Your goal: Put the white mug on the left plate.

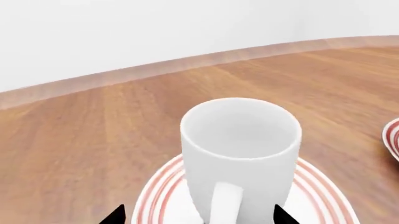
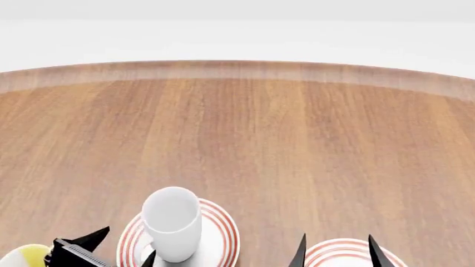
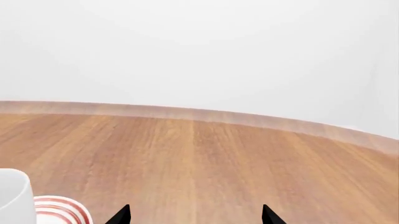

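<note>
The white mug (image 2: pixel 172 222) stands upright on the left plate (image 2: pixel 222 236), a white plate with red rings. In the left wrist view the mug (image 1: pixel 240 154) fills the middle, its handle facing the camera, on the plate (image 1: pixel 156 196). My left gripper (image 1: pixel 198 217) is open, its black fingertips (image 1: pixel 115 217) wide apart on either side of the mug without touching it. In the head view the left gripper (image 2: pixel 122 250) sits at the plate's near left edge. My right gripper (image 3: pixel 194 215) is open and empty; in the head view it (image 2: pixel 337 253) hovers over the right plate (image 2: pixel 337 256).
A smaller yellow mug sits at the far left bottom edge. The wooden table (image 2: pixel 297 144) stretches far ahead to its curved far edge. The right plate's rim shows in the left wrist view (image 1: pixel 391 137).
</note>
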Robot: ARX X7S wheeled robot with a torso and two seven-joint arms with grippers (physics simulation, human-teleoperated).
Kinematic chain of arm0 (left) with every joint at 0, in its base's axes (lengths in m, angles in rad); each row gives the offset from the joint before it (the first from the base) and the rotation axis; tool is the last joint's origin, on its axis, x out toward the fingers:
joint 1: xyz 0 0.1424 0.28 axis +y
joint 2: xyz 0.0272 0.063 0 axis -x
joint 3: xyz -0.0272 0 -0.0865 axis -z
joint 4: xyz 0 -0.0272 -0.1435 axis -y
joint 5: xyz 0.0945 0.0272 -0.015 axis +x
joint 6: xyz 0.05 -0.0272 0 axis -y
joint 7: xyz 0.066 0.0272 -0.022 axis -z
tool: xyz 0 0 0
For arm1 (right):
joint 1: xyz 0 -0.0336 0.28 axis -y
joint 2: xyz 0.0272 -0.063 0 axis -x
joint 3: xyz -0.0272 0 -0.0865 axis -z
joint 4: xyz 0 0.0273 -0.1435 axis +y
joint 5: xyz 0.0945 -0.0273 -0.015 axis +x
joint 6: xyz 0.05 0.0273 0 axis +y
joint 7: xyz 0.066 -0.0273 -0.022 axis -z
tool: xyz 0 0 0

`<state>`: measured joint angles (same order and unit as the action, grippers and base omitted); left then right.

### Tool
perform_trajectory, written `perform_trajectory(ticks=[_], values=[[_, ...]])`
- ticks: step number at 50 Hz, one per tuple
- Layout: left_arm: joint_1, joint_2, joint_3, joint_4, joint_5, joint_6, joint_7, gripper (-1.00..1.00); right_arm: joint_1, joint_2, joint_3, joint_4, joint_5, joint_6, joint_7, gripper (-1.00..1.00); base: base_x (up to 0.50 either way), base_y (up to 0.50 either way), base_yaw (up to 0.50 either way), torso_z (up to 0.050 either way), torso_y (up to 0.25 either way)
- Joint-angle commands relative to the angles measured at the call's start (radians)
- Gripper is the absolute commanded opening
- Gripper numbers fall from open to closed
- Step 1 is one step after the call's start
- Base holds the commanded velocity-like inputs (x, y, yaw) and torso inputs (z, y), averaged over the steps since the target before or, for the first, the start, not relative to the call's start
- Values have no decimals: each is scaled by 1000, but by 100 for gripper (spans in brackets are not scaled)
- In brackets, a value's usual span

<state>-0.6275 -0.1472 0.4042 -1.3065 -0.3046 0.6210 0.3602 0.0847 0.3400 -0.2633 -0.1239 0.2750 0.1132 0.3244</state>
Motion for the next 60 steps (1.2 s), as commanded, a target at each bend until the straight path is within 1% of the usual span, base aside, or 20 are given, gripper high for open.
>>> perform_trajectory(ticks=[1,7,11,13,14,16,18,20,24,26,31,36,45,50,55,60], values=[[-3,9,-99,-1,76,-1,4,100,1,2,-3,-4,2,3,4,100,0,0,0,0,0],[-5,10,-124,1,94,6,16,100,2,4,-4,-12,3,9,6,100,0,0,0,0,0],[5,9,-121,22,101,13,15,100,5,3,-4,-2,4,3,5,100,0,0,0,0,0],[52,-8,-117,152,98,-50,1,100,6,3,-5,-1,4,2,5,100,0,0,0,0,0],[116,-32,-114,302,86,-139,-16,100,6,4,-5,-2,4,2,5,100,0,0,0,0,0],[170,-56,-111,479,77,-203,-29,100,7,4,-2,-5,6,2,8,100,0,0,0,0,0],[196,-67,-111,551,68,-231,-34,100,6,5,1,-10,7,-3,10,100,0,0,0,0,0],[239,-87,-106,668,72,-261,-53,100,-1,8,-1,-25,-10,-38,11,100,0,0,0,0,0],[318,-127,-107,894,52,-329,-78,100,-18,16,3,-82,-16,-36,27,100,0,0,0,0,0],[351,-147,-114,1000,56,-354,-109,100,-32,26,8,-125,-20,-38,37,100,0,0,0,0,0],[412,-163,-148,1153,29,-356,-157,100,-69,43,15,-198,-49,-71,56,100,0,0,0,0,0],[498,-201,-162,1349,21,-390,-200,100,-106,59,23,-283,-68,-86,75,100,0,0,0,0,0],[555,-232,-176,1482,25,-394,-229,100,-136,75,20,-373,-97,-68,99,100,0,0,0,0,0],[596,-259,-196,1588,17,-408,-253,100,-141,82,22,-396,-107,-60,107,100,0,0,0,0,0],[624,-272,-201,1640,1,-402,-254,100,-153,89,20,-421,-118,-60,113,100,0,0,0,0,0],[653,-280,-201,1687,15,-395,-263,100,-170,96,16,-457,-134,-49,122,100,0,0,0,0,0]])
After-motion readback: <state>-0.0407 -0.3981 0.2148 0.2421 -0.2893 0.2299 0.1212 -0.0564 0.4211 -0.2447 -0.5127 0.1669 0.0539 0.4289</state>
